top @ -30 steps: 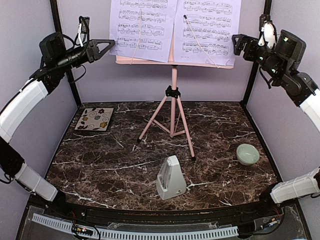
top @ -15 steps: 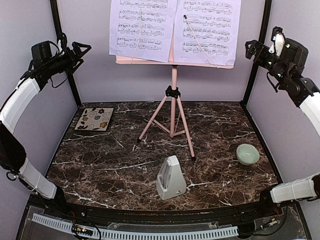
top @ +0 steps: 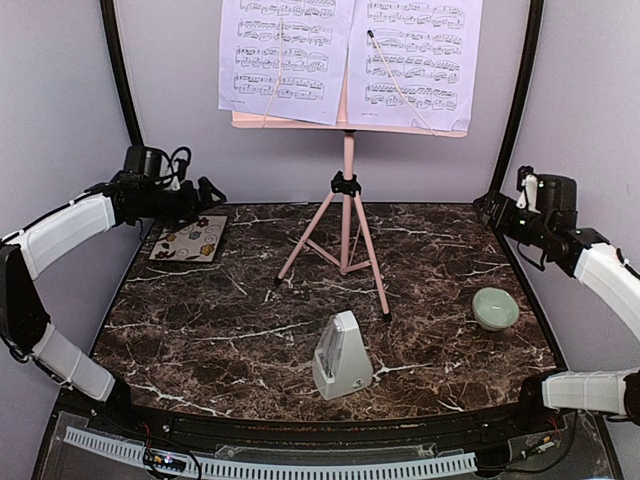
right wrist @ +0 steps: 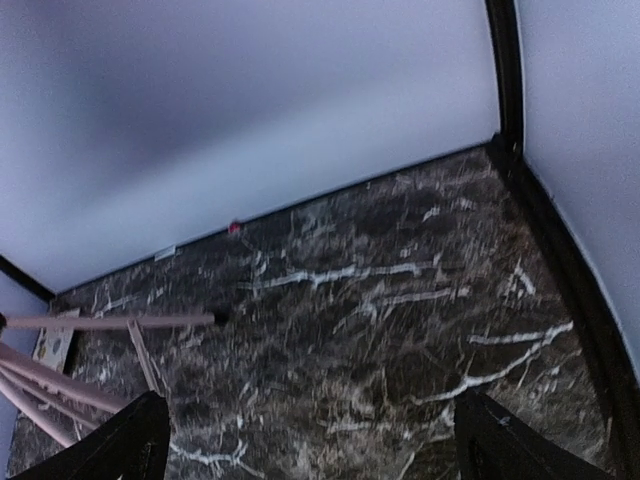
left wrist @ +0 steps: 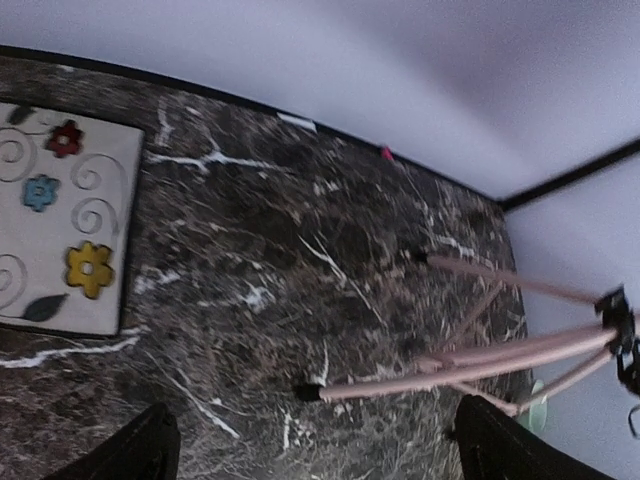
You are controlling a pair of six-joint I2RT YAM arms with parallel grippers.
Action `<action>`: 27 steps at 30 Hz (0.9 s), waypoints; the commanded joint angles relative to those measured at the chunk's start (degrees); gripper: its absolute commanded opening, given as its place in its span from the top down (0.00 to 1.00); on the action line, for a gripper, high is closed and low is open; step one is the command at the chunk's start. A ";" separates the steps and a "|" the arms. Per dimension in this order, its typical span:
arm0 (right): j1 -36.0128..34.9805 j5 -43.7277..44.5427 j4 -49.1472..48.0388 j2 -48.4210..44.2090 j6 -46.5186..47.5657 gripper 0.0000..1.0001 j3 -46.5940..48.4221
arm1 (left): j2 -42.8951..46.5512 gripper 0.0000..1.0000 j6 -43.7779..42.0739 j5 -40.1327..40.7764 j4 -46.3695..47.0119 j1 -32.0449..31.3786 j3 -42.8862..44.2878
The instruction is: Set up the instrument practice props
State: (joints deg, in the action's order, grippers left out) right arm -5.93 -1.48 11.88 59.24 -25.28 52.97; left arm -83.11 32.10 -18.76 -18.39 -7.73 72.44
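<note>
On the dark marbled table, the pink tripod music stand is standing upright at the back centre. The pale lavender sheet-music pages are resting on its desk under thin retaining arms. The grey-white pyramid metronome is sitting in front, near the stand's closest foot but apart from it.

The main hazard, as I am judging it, is coming from the left hand. It is moving down, still well above the back left of the table, above the floral coaster, with the tripod's left leg not far off. A sweep toward the centre could be catching that leg. The stand is looking top-heavy, so a knock might be tipping it, spilling the pages or dropping it onto the metronome. The right hand is moving down near the back right corner, beyond the pale green bowl. A careless drop there could be nudging the bowl.

Both hands are standing fully spread and released. Neither is holding or touching anything. In each wrist view the fingertips are showing along with the table, distant tripod legs and part of the floral coaster.
</note>
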 commanded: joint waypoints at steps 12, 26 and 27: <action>-12.72 -12.48 0.70 -5.39 1.81 0.00 -15.03 | 17.49 0.01 -24.90 -5.76 13.04 -35.52 -29.20; -14.65 -12.39 6.43 -4.28 5.36 0.00 -13.02 | 7.42 0.01 -28.53 4.02 33.80 -53.48 -36.93; -14.66 -12.54 6.84 -4.19 5.72 0.00 -12.80 | 5.95 0.01 -28.10 5.74 35.60 -54.60 -36.98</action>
State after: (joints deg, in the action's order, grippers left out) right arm -20.12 -13.50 17.41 55.02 -21.67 38.35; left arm -73.06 4.56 -18.98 6.46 -58.57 36.58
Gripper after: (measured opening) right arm 0.999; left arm 0.988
